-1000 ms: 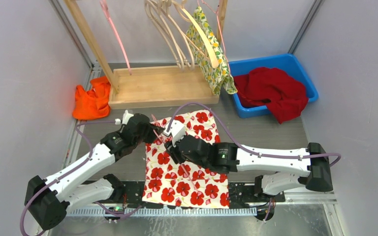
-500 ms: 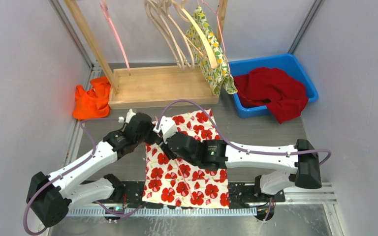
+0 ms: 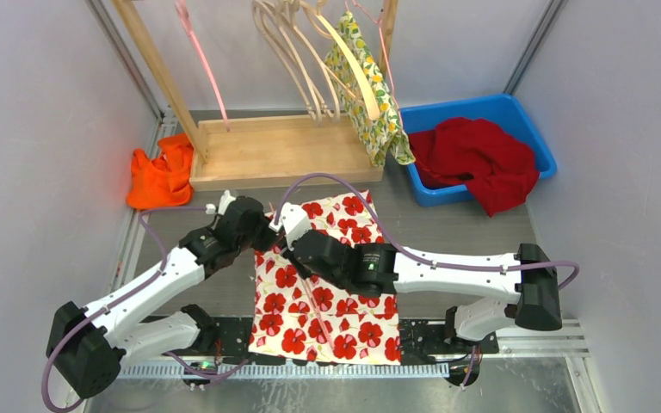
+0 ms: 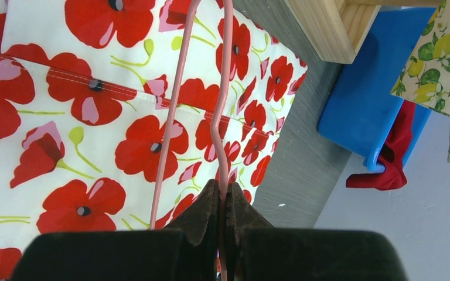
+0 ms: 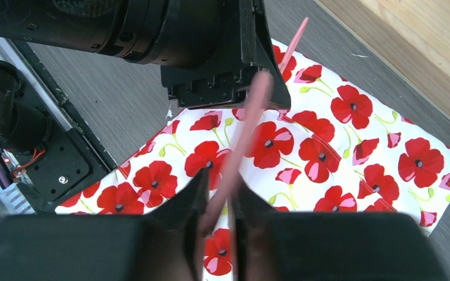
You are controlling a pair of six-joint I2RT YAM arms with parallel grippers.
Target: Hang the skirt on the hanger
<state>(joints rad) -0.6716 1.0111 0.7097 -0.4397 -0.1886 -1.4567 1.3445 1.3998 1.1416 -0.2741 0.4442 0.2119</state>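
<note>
The skirt [image 3: 344,318], white with red poppies, lies spread flat on the grey surface [image 3: 465,228] in the lower middle of the top view, its lower edge over the black rail by the arm bases. The left arm [image 3: 168,275] reaches in from the lower left and the right arm [image 3: 447,274] from the lower right, and their ends meet just above the skirt's upper left corner. The left jaws are closed tight on the thin pink wire of the hanger [image 5: 249,114]. In the left wrist view that wire runs up the frame from between them, over the poppy print. In the right wrist view the hanger's pink bar passes between the right jaws, which stand only narrowly apart around it. Whether they clamp it or merely bracket it cannot be told. The left jaws' black housing fills the top of that view, just beyond the bar. At the top centre of the top view stands a wooden rack [image 3: 284,151] with pale wooden hangers [image 3: 310,60] and a lemon-print garment [image 3: 370,112] hanging from it. An orange cloth [image 3: 162,176] lies at the rack's left. A blue bin [image 3: 525,120] at the upper right holds a red cloth [image 3: 478,159] that spills over its near rim.
</note>
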